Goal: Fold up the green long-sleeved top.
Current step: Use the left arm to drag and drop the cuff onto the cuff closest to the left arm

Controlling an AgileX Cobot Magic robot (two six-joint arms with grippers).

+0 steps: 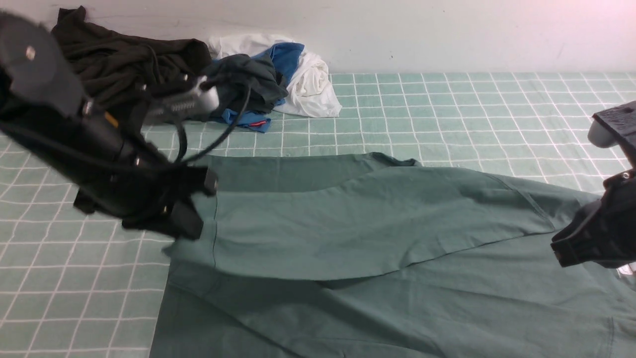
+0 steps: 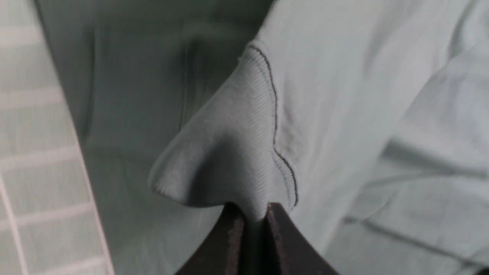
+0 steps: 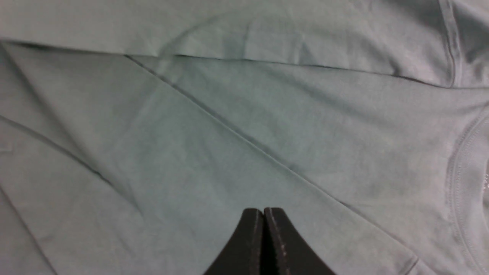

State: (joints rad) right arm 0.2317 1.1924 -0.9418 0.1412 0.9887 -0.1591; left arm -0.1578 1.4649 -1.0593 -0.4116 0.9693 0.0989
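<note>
The green long-sleeved top [image 1: 377,233] lies spread on the checked table, from the middle to the right. One sleeve [image 1: 308,238] is laid across the body toward the left. My left gripper [image 1: 191,228] is shut on that sleeve's ribbed cuff [image 2: 229,152] and holds it a little above the cloth; the left wrist view shows the jaws of the left gripper [image 2: 254,214] pinching the cuff. My right gripper [image 1: 561,251] is shut and empty well above the top's body [image 3: 214,152], close to the ribbed neck [image 3: 456,172]. It also shows in the right wrist view [image 3: 263,211]. The chest print is hidden.
A blackish-olive garment [image 1: 119,59] lies heaped at the back left. Beside it is a dark grey-green garment [image 1: 248,79] with blue and white cloth [image 1: 313,84]. The green checked table cover [image 1: 447,114] runs to the white wall behind.
</note>
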